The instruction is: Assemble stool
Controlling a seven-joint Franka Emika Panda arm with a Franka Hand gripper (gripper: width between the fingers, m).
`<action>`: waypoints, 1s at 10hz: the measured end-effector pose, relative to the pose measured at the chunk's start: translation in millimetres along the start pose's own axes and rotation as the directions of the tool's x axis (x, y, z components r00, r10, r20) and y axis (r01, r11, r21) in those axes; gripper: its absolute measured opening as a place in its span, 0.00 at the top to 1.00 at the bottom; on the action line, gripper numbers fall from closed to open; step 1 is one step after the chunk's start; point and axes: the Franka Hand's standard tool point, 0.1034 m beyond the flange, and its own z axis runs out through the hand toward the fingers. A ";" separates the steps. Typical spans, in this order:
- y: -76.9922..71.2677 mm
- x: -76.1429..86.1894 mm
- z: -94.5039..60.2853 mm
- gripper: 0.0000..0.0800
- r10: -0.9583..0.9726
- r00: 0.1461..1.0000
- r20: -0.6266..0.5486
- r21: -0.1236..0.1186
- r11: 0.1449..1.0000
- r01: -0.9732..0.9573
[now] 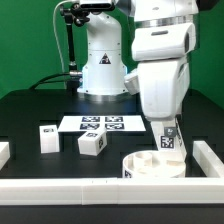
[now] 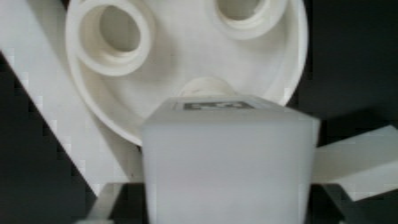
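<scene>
Black tabletop (image 1: 25, 112) | seat (image 1: 148, 168) at near edge; no leg seen fitted | gripper (image 1: 167, 131) clamps first leg (image 1: 169, 144) above seat; loose leg (image 1: 47, 137) and other loose leg (image 1: 92, 143) wait mid-table | early stage

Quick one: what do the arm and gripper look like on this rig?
The arm has glossy white rounded shells, silver joint sections up top and a small dark mark on its domed base. A black cable or post stands beside it. The gripper is white with pale grey fingers.
</scene>
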 end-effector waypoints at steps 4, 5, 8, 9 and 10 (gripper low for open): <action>-3.0 5.6 1.7 0.58 0.364 0.931 -0.010 -0.005 0.931 -0.364; -4.0 8.1 2.2 0.57 0.441 0.897 -0.016 -0.007 0.897 -0.441; -7.6 15.3 3.4 0.57 0.627 0.778 -0.027 0.005 0.779 -0.627; -8.4 17.3 3.7 0.57 0.718 0.695 -0.030 0.018 0.696 -0.718; -8.4 18.5 3.8 0.57 0.745 0.667 -0.034 0.022 0.667 -0.744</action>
